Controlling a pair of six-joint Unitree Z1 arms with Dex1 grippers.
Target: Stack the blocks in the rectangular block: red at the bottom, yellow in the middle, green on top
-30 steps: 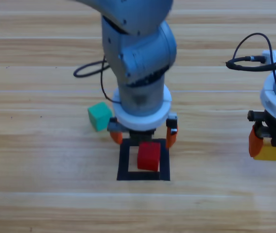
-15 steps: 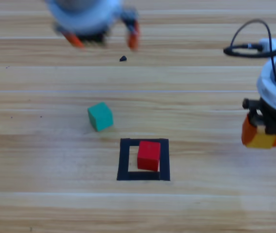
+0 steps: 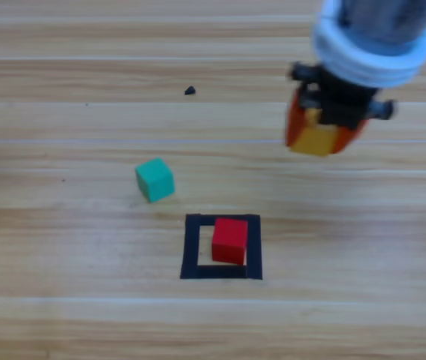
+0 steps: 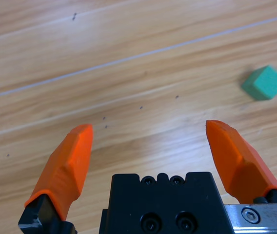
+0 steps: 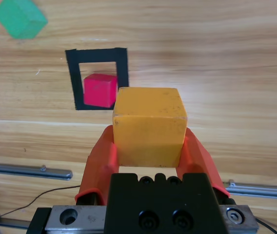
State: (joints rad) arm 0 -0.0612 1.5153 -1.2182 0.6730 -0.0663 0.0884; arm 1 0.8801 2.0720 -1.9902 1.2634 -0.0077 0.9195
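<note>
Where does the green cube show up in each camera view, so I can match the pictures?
High view: the green cube sits left of centre, up and left of the black tape square.
Left wrist view: at the right edge, upper half, beyond the open left tool.
Right wrist view: top left corner.
Shared landmark: the tape square, whole in the high and right wrist views, a sliver at the left wrist view's right edge.
</note>
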